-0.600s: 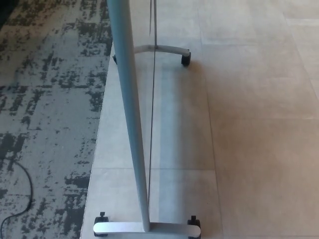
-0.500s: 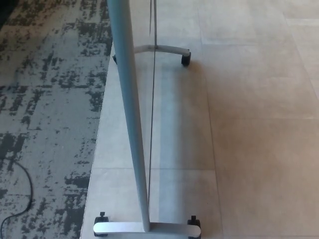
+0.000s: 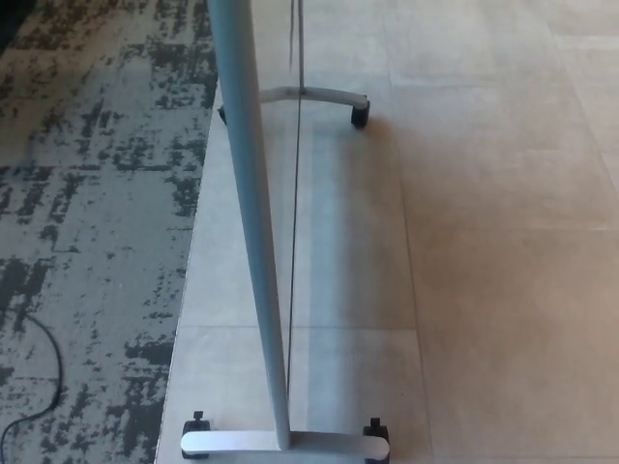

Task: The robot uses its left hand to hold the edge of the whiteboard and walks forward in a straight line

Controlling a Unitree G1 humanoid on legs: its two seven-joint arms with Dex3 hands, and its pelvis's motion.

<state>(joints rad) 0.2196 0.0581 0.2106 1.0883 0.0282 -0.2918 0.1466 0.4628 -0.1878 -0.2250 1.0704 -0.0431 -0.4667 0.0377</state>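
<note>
Whiteboard [image 3: 253, 213], seen edge-on from above, runs as a long grey-blue post from the top centre of the frame down to the bottom centre, standing upright on the pale tile floor [image 3: 484, 242]. Its near foot [image 3: 285, 445], a silver crossbar at the bottom edge of the frame, carries a black caster at the left end [image 3: 197, 422] and another at the right end [image 3: 375, 426]. The far foot [image 3: 309, 95], a curved silver bar in the upper centre, ends in a black caster [image 3: 360, 116] on its right side. A thin dark line [image 3: 295, 213] runs just right of the post, between the two feet. The stand sits on the tiles close beside the boundary with a grey mottled carpet [image 3: 87, 193], which fills the left third of the frame. A dark cable [image 3: 48, 367] curves across the carpet at the lower left. Neither the left hand nor the right hand appears in the head view, so whether either has hold of the board's edge cannot be told.
</note>
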